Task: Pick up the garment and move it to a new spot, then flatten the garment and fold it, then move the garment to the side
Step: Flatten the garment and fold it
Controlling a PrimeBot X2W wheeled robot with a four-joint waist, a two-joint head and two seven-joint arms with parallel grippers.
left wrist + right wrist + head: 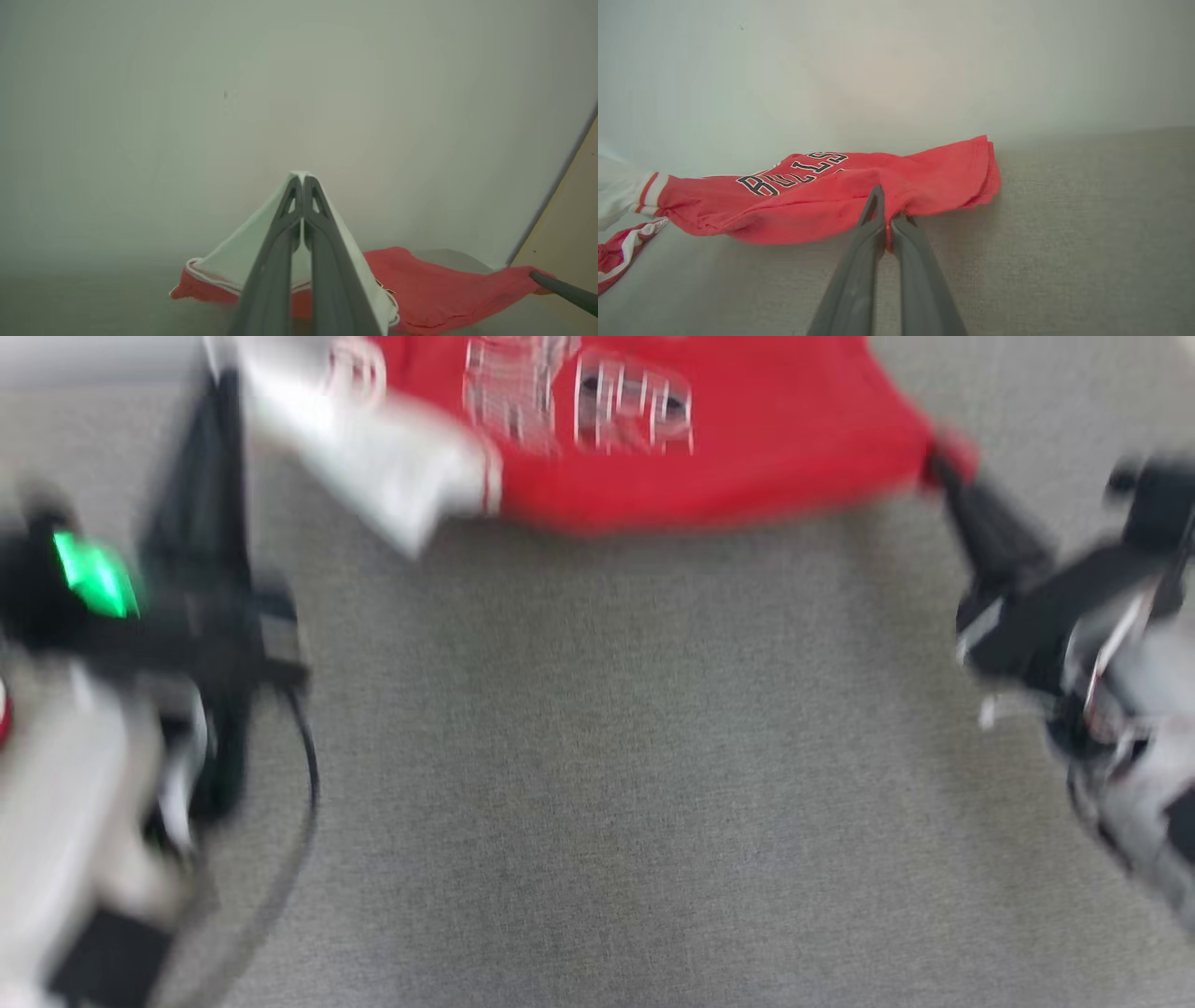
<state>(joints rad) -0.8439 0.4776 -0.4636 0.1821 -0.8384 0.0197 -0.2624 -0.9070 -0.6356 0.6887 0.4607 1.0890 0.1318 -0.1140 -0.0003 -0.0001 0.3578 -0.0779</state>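
The garment (747, 439) is a red jersey with white-outlined black lettering and a white sleeve, stretched across the top of the blurred head view. My left gripper (219, 373) is shut on the white sleeve; in the left wrist view its fingers (302, 179) pinch white cloth that drapes down both sides, with the red body (420, 289) behind. My right gripper (943, 462) is shut on the red hem corner. In the right wrist view it (888, 212) pinches the near edge of the garment (822, 200), which sags well above the surface.
A grey fabric-like surface (607, 756) spreads below the garment. A pale wall (233, 93) stands behind it, with a beige panel (574, 210) to one side. A dark cable (308, 775) loops beside my left arm.
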